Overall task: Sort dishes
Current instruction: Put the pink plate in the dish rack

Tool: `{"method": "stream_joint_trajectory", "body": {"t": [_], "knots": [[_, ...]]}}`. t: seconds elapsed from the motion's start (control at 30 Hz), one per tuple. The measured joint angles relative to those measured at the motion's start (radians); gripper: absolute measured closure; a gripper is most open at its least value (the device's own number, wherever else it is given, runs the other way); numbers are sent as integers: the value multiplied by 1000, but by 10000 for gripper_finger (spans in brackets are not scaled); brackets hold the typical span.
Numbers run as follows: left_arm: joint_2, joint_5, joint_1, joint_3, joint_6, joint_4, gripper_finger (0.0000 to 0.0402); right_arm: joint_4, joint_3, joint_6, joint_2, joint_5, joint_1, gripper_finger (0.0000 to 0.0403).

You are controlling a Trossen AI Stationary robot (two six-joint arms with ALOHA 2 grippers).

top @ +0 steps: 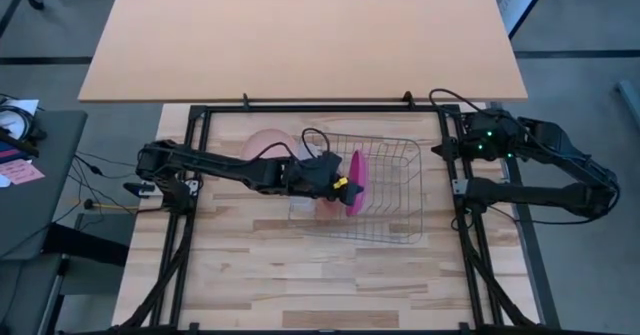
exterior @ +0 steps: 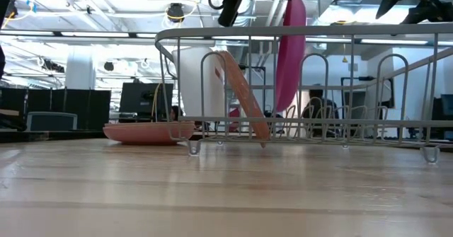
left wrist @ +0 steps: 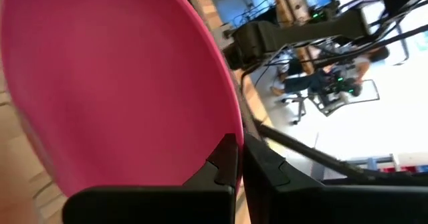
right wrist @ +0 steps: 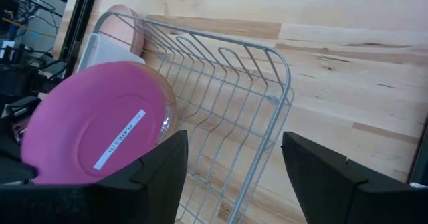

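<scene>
I am watching the left gripper (top: 345,187) reaching out over the silver wire rack (top: 400,215), its fingers pinched tight on the rim of a magenta pink plate (top: 356,180). The plate is standing on edge, nearly upright, up above the rack's left part. In the low view the magenta pink plate (exterior: 290,49) is hanging down from the gripper, its lower edge dipping below the rack's top rail (exterior: 297,32) and not reaching the bottom wires.

Inside the rack I am seeing an orange-tan plate (exterior: 242,94) leaning at a slant between the wire prongs, its lower edge down on the bottom wires. The rest of the rack, toward its right end, is showing only bare wires.

Just inside the rack's left end, a translucent white tray (exterior: 190,74) is standing, and beside that a pale pink plate (exterior: 145,132) is lying flat on the wooden table (top: 330,285). In the high view the pale pink plate (top: 265,143) is showing partly under the left arm.

The right gripper (right wrist: 234,164) is waiting at the table's right edge, fingers standing wide apart and holding nothing, looking across at the rack and the magenta pink plate (right wrist: 93,120).
</scene>
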Motion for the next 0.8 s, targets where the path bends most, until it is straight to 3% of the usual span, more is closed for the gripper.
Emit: {"method": "stream_joint_trajectory", "body": {"t": [0.8], "knots": [[0,-4,11,0,29,-82,372,0,0,3,0,8,0,154]]}}
